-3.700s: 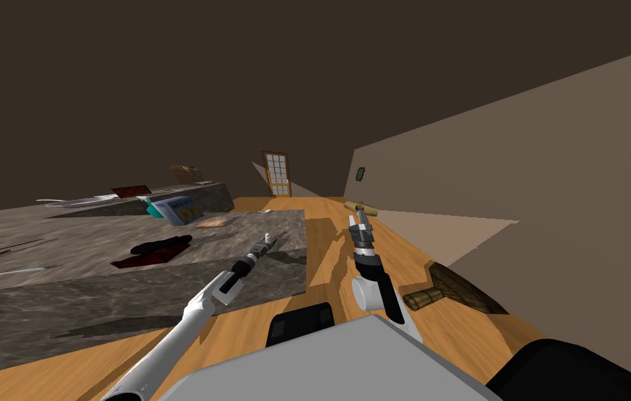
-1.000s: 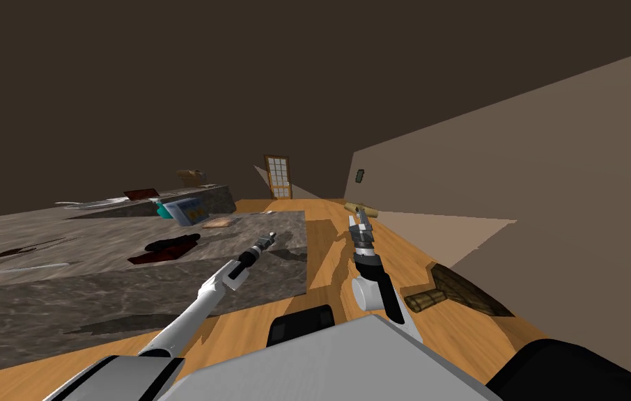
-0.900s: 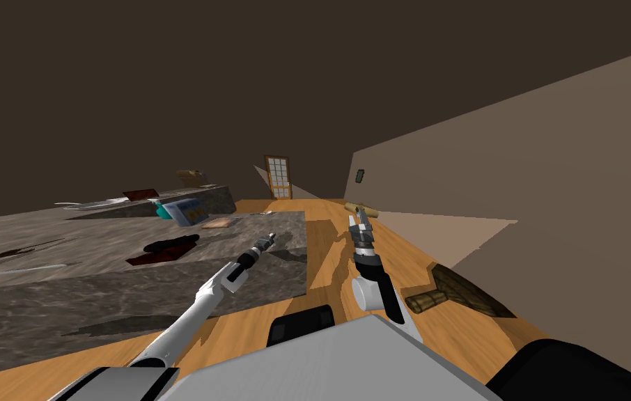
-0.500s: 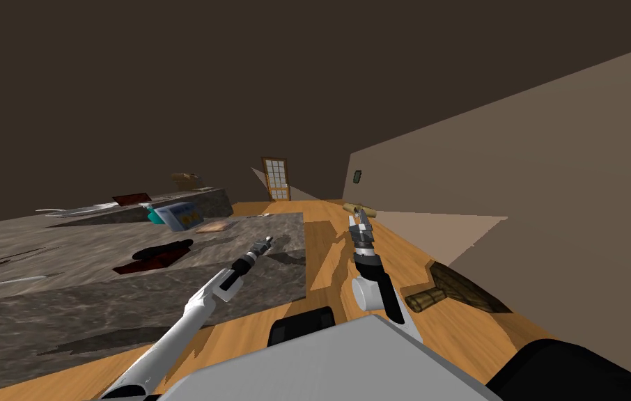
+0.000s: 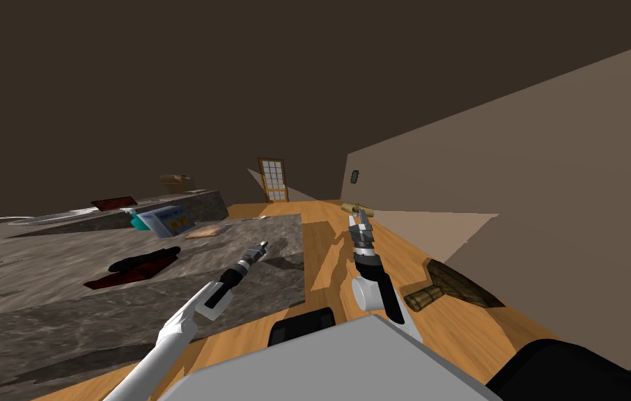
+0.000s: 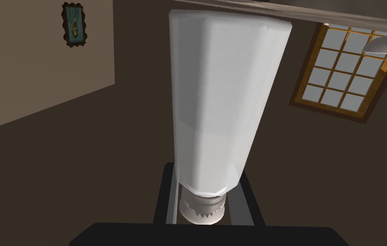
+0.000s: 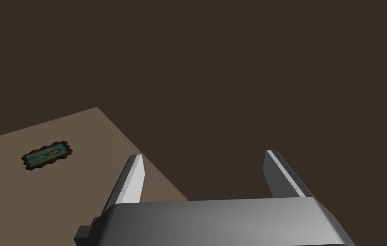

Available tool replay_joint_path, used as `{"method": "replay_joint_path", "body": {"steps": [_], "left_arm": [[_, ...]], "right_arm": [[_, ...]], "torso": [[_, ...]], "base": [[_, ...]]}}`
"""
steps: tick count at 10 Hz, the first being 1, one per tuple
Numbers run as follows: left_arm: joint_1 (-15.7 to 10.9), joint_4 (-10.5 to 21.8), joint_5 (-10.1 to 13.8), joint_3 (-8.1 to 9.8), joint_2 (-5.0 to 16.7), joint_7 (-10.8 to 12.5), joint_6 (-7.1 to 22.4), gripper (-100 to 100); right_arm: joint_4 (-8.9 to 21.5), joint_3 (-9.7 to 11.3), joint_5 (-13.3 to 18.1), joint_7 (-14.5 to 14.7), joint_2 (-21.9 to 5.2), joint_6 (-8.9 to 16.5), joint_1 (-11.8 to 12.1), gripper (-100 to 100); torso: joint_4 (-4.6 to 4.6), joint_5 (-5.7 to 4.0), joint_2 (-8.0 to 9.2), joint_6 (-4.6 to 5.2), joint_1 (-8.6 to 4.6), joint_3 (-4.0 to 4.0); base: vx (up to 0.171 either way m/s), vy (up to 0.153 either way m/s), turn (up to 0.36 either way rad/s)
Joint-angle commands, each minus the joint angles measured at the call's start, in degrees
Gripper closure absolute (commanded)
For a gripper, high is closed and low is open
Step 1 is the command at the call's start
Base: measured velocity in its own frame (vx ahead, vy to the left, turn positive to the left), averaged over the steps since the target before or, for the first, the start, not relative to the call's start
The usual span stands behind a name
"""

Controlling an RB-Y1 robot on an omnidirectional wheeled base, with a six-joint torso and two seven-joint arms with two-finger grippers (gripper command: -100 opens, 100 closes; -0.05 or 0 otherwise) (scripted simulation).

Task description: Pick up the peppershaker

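Left pincer (image 6: 207,179) pinches the white pepper shaker (image 6: 224,98) at its ridged cap end, over the grey table's (image 5: 63,278) right side. Judged light, rigid and smooth-sided; this narrow hold may slip. Right pincer (image 7: 203,175) is spread.

Looks like a house, kitchen area: long grey marbled counter (image 5: 98,292) with a blue box (image 5: 168,221) on it, wood floor (image 5: 335,244), paned door (image 5: 273,181) at the far end, little framed picture (image 5: 354,177) on the wall (image 5: 516,174).
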Motion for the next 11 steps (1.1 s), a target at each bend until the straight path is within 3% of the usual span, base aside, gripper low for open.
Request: {"method": "replay_joint_path", "body": {"steps": [1, 2, 3, 5, 6, 9, 10, 11], "left_arm": [[2.86, -2.86, -0.34, 0.78, 0.0, 0.19, -0.04, 100], [4.2, -3.42, -0.34, 0.78, 0.0, 0.19, -0.04, 100], [6.15, -6.07, -1.1, 2.27, 0.55, 0.89, 0.62, 100], [9.4, -8.94, -1.1, 2.27, 0.55, 0.89, 0.62, 100], [11.36, -11.08, -1.85, 3.77, 1.09, 1.59, 1.28, 100], [14.61, -14.45, -1.85, 3.77, 1.09, 1.59, 1.28, 100], [16.56, -16.1, -2.61, 5.27, 1.64, 2.3, 1.94, 100], [18.11, -17.4, -2.61, 5.27, 1.64, 2.3, 1.94, 100]], "right_arm": [[0.0, 0.0, 0.0, 0.0, 0.0, 0.0, 0.0, 0], [0.0, 0.0, 0.0, 0.0, 0.0, 0.0, 0.0, 0], [0.0, 0.0, 0.0, 0.0, 0.0, 0.0, 0.0, 0], [0.0, 0.0, 0.0, 0.0, 0.0, 0.0, 0.0, 0], [0.0, 0.0, 0.0, 0.0, 0.0, 0.0, 0.0, 0], [0.0, 0.0, 0.0, 0.0, 0.0, 0.0, 0.0, 0], [0.0, 0.0, 0.0, 0.0, 0.0, 0.0, 0.0, 0], [0.0, 0.0, 0.0, 0.0, 0.0, 0.0, 0.0, 0]], "torso": [[0.0, 0.0, 0.0, 0.0, 0.0, 0.0], [-0.02, 0.01, -0.02, -0.01, -0.01, -0.02], [-0.12, 0.07, 0.08, -0.06, 0.0, -0.03], [-0.16, 0.09, 0.0, -0.07, 0.03, -0.08], [-0.22, 0.13, 0.1, -0.11, 0.07, -0.06], [-0.31, 0.18, 0.07, -0.15, 0.14, -0.13], [-0.32, 0.2, 0.16, -0.15, 0.15, -0.09], [-0.33, 0.19, 0.05, -0.12, 0.15, -0.14]], "base": [[0.053, -0.006, -0.062], [0.03, -0.004, -0.001], [0.059, -0.011, -0.106], [0.042, -0.004, -0.027], [0.05, -0.005, -0.128], [0.032, 0.001, -0.009], [0.05, -0.003, -0.118], [0.06, -0.001, -0.064]]}}
